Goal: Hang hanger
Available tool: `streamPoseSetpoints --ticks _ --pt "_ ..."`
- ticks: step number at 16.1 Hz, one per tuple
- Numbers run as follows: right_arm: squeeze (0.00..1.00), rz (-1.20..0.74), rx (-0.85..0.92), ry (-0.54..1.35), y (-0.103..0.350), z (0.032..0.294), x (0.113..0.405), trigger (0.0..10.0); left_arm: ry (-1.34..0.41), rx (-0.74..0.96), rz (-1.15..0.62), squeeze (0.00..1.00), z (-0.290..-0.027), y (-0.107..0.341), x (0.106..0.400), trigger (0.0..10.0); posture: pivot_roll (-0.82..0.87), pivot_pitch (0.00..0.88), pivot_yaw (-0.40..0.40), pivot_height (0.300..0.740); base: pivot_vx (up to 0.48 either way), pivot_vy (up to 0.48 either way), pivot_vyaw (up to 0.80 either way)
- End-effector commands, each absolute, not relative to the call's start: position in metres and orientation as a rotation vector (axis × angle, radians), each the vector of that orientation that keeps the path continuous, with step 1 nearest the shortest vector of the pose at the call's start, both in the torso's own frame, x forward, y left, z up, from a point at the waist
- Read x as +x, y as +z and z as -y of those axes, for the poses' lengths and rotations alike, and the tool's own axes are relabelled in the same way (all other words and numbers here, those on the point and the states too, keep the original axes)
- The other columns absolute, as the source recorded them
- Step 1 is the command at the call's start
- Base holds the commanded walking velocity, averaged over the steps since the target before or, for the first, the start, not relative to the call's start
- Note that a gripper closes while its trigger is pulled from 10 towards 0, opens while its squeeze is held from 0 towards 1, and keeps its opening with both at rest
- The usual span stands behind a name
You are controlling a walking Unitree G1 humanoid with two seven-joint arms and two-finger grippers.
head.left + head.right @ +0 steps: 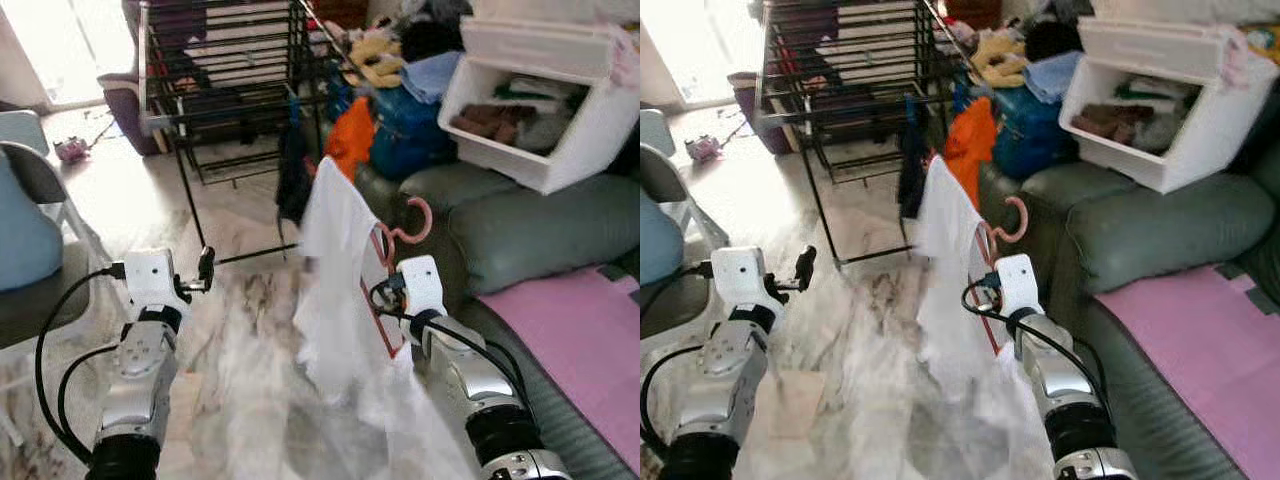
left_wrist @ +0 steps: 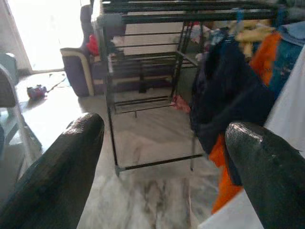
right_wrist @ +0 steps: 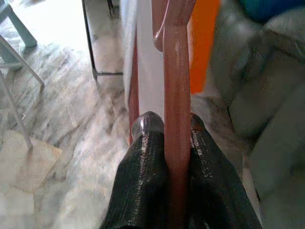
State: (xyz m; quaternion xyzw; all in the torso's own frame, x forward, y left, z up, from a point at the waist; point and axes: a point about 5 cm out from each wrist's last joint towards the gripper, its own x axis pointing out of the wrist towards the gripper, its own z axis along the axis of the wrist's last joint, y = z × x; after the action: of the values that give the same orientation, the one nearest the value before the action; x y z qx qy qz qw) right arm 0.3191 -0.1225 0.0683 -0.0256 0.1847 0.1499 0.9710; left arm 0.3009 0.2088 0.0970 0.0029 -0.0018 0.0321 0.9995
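The left gripper (image 1: pixel 207 268) hovers empty, its fingers (image 2: pixel 62 167) spread toward the black drying rack (image 1: pixel 235 60) well ahead; the right gripper (image 3: pixel 171 125) pinches the pink hanger (image 1: pixel 393 262), white garment (image 1: pixel 335 270) draped leftward of those fingers; the long axis runs forward, hook (image 1: pixel 420 222) uppermost and curling rightward beyond the fingertips; the trailing cloth could snag a rack bar, or the thin grip could twist and slip, judging by its weight.
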Motion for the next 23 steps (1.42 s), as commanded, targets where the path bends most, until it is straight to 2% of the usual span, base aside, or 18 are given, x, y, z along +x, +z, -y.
streamPoseSetpoints --ticks 1,6,8,16,18,23 --pt "0.00 -0.284 -0.025 0.330 0.085 0.111 0.324 10.0 0.124 0.030 -0.021 0.00 -0.224 0.094 0.297 10.0 -0.09 0.000 0.019 0.740 0.000 0.424 0.00" --pt "0.00 -0.262 -0.018 0.245 0.087 0.128 0.325 10.0 0.163 0.052 -0.043 0.00 -0.228 0.087 0.291 10.0 -0.08 0.000 0.021 0.740 0.000 0.444 0.00" --pt "0.00 -0.248 -0.009 0.240 0.087 0.128 0.323 10.0 0.177 0.079 -0.039 0.00 -0.227 0.087 0.290 10.0 -0.08 0.000 0.024 0.740 0.000 0.000 0.00" --pt "0.00 -0.263 -0.006 0.200 0.081 0.134 0.322 10.0 0.165 0.111 -0.043 0.00 -0.224 0.085 0.292 10.0 -0.08 0.000 0.027 0.740 0.000 0.000 0.77" --pt "0.00 -0.265 0.002 0.174 0.080 0.135 0.322 10.0 0.143 0.090 -0.038 0.00 -0.221 0.084 0.292 10.0 -0.08 0.000 0.026 0.740 0.000 0.000 0.23" --pt "0.00 -0.268 -0.048 -0.026 0.077 0.158 0.325 10.0 0.091 0.065 -0.023 0.00 -0.217 0.085 0.292 10.0 -0.07 0.000 0.020 0.740 0.241 0.000 0.00"
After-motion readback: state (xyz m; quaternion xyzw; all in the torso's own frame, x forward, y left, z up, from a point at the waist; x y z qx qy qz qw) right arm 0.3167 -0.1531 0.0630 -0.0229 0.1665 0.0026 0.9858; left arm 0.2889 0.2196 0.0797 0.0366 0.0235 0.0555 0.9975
